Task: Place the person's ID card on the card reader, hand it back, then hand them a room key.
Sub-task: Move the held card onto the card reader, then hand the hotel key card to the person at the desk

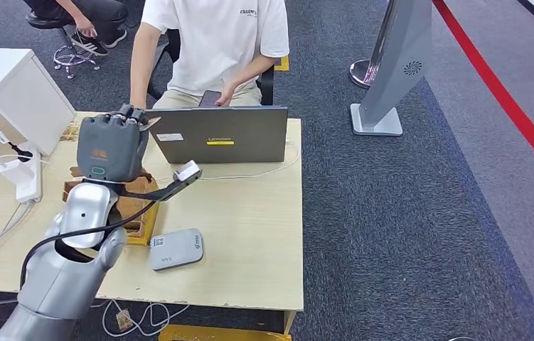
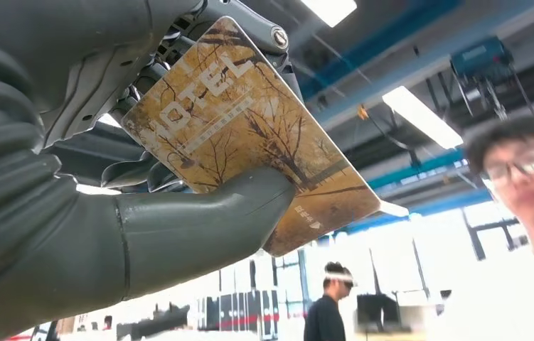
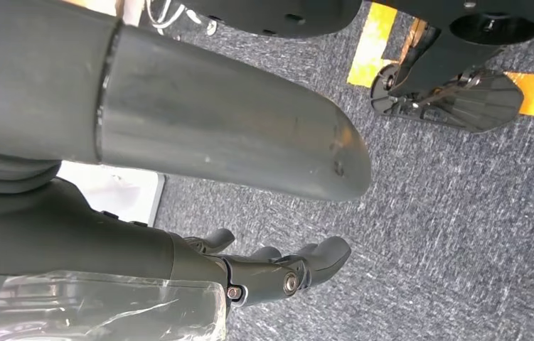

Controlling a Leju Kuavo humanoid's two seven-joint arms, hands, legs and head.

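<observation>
My left hand (image 1: 112, 145) is raised above the table's far left, near the laptop's corner. It pinches a brown room key card printed "HOTEL" (image 2: 249, 135) between the thumb (image 2: 200, 220) and the fingers, and the card's corner (image 1: 155, 121) pokes out toward the person. The person in a white T-shirt (image 1: 214, 42) sits behind the table and appears close beyond the card in the left wrist view (image 2: 527, 213). The grey card reader (image 1: 176, 249) lies flat near the table's front edge with nothing on it. My right hand (image 3: 107, 241) hangs over the carpet, fingers apart, holding nothing.
A grey laptop (image 1: 220, 135) stands open at the table's far edge, back toward me. A wooden card box (image 1: 136, 213) sits under my left forearm. A white power strip (image 1: 25, 174) and a white cabinet (image 1: 8, 85) lie to the left. A grey stand (image 1: 392, 71) is on the carpet.
</observation>
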